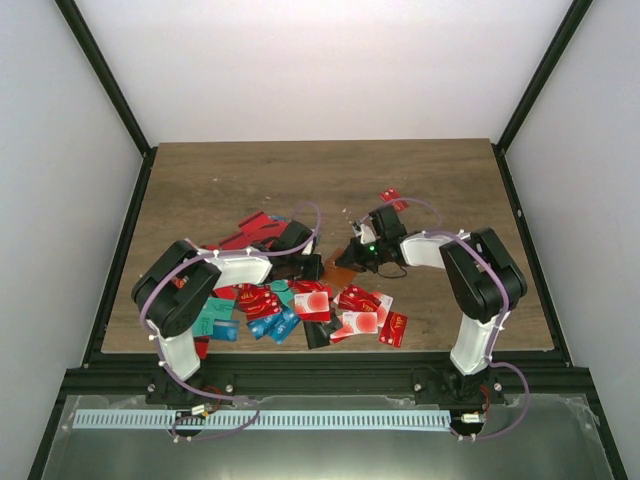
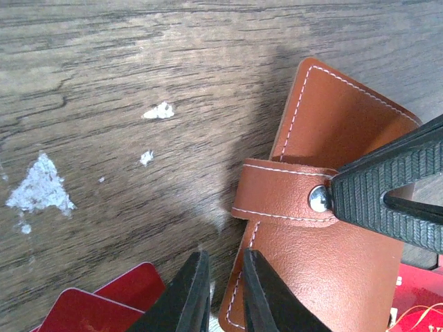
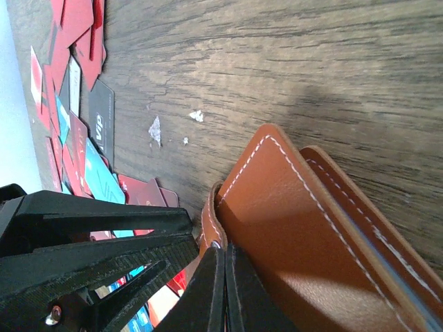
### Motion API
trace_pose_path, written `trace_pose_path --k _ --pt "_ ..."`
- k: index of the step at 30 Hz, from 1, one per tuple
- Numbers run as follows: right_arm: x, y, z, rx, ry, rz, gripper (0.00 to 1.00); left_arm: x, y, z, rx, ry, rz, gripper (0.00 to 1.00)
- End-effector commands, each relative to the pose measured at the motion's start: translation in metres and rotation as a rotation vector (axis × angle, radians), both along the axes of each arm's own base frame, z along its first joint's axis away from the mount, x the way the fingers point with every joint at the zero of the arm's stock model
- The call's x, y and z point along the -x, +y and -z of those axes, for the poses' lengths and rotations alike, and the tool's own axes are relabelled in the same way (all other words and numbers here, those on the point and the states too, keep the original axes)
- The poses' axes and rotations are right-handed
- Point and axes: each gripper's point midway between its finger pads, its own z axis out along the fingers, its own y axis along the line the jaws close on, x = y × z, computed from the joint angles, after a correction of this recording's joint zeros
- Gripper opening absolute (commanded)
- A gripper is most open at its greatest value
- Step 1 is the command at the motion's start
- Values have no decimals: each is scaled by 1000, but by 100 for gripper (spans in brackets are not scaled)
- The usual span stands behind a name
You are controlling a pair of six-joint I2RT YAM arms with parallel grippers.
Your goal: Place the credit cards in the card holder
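Card holder (image 1: 340,274) lies on counter (image 1: 230,180), centre frame. Right end effector (image 3: 225,250) pressed together, tips at its strap (image 2: 277,194). Left end effector (image 2: 225,254) nearly together at its lower-left edge; grip unclear. Credit cards (image 1: 300,305) lie scattered below.

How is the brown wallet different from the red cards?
The wallet is brown with white stitching; the red cards have no stitching. There is one wallet but many red cards. The wallet has a strap with a metal snap, pinched by the right fingers; the red cards lie loose on the table. Both are flat rectangles.
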Motion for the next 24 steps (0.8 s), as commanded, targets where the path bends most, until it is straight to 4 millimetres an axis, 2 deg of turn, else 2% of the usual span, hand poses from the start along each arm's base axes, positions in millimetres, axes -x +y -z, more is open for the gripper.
trace_pose_path --k 1,5,11,16,24 --pt "6 -2 -5 18 -6 -8 1 13 15 29 -94 78 -19 16" --pt "7 -2 -4 20 -1 -9 1 12 15 29 -94 80 -20 16" --pt "12 -8 9 46 18 7 1 13 16 30 -103 81 -25 16" --pt "27 -16 25 56 55 26 1 11 16 25 -103 77 -36 16" --pt "49 -31 55 104 129 59 1 0 7 -19 -57 16 -29 17"
